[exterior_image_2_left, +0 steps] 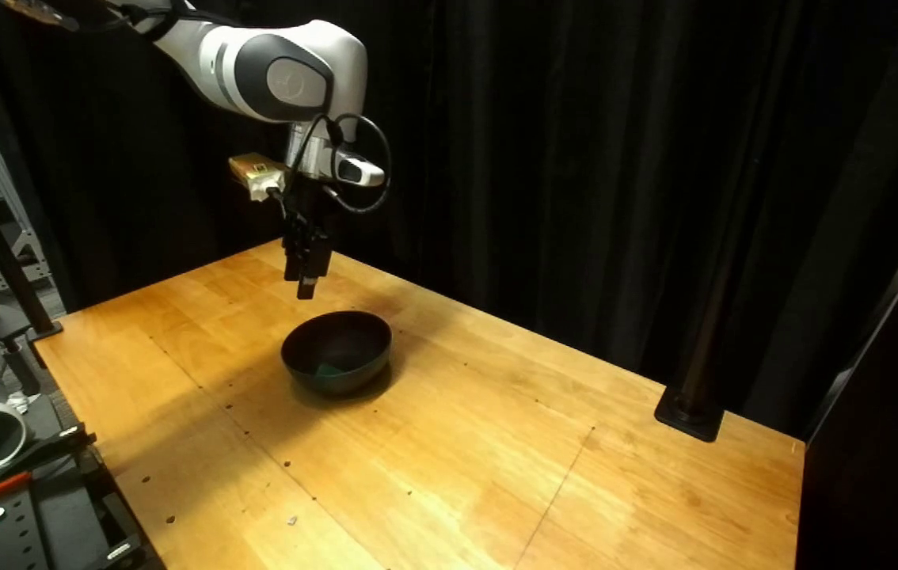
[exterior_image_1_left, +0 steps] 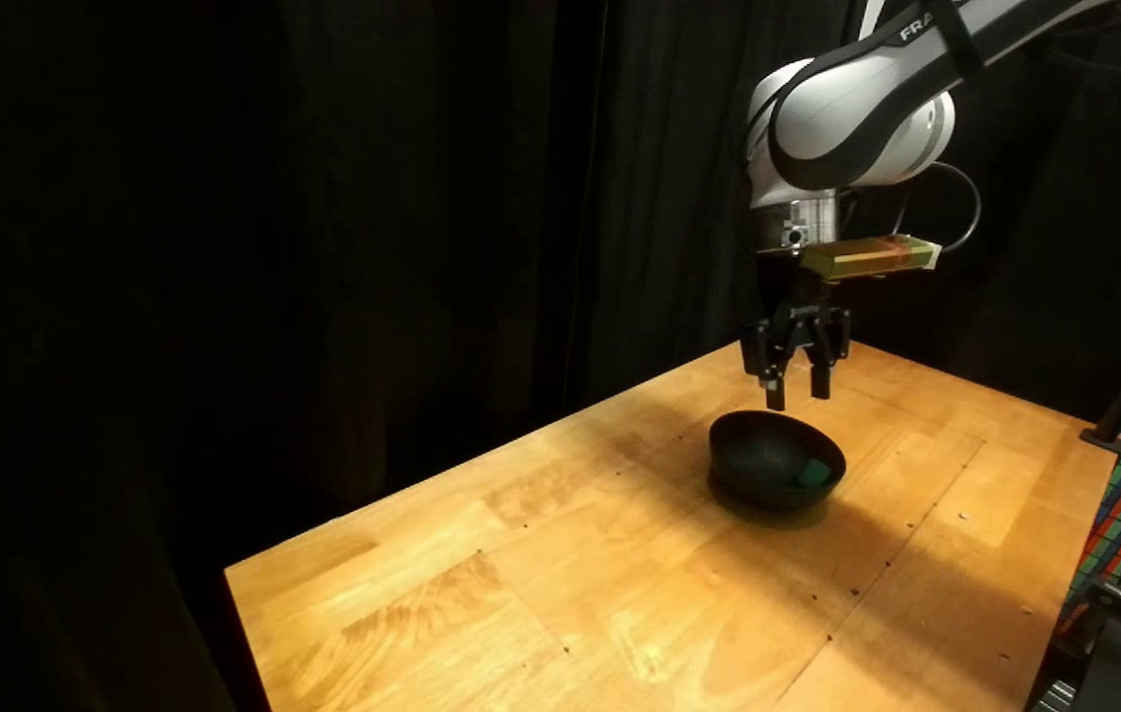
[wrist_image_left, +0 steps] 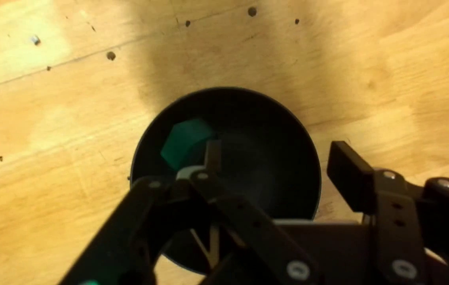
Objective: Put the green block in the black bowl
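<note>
Gripper point(wrist_image_left: 278, 160) hovers above green block point(wrist_image_left: 185, 140) in bowl point(wrist_image_left: 288, 132).

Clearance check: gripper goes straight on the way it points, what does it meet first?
Likely the bowl, below the gripper in both exterior views. In the wrist view one finger overlaps it, the other appears over table; depth is unclear, so rim or inside can't be told.

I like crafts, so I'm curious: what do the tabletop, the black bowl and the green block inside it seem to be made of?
Tabletop: wood, softly shiny, with visible grain and patchwork tones.
Black bowl: perhaps plastic or ceramic; its smooth inside shows a faint sheen.
Green block: flat, seemingly matte faces suggest plastic or painted wood.
</note>
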You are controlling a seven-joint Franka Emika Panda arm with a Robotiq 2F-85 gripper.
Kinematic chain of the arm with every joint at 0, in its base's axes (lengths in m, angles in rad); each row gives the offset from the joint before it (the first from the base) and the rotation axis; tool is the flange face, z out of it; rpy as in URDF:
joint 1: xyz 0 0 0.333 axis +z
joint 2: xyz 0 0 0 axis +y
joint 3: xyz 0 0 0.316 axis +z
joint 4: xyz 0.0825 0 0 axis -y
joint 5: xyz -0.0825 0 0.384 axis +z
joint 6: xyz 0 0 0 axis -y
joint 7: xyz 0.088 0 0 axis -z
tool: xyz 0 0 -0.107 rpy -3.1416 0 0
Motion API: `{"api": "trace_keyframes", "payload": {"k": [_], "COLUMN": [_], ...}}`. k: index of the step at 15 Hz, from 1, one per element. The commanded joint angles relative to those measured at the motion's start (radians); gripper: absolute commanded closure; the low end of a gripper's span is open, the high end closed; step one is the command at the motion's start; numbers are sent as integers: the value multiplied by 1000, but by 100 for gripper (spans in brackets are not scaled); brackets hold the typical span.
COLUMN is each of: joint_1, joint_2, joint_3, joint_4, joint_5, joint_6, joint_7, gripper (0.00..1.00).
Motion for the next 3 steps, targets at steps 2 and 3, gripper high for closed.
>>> {"api": "trace_keyframes", "payload": {"k": [2, 3], "joint_1": [-59, -64], "joint_2": [-146, -184], "joint_3": [29, 28], "joint_4": [-95, -126], "joint_5": [74, 80], "joint_6": [-105, -104], "joint_7": [-235, -282], "gripper": [0, 0]}}
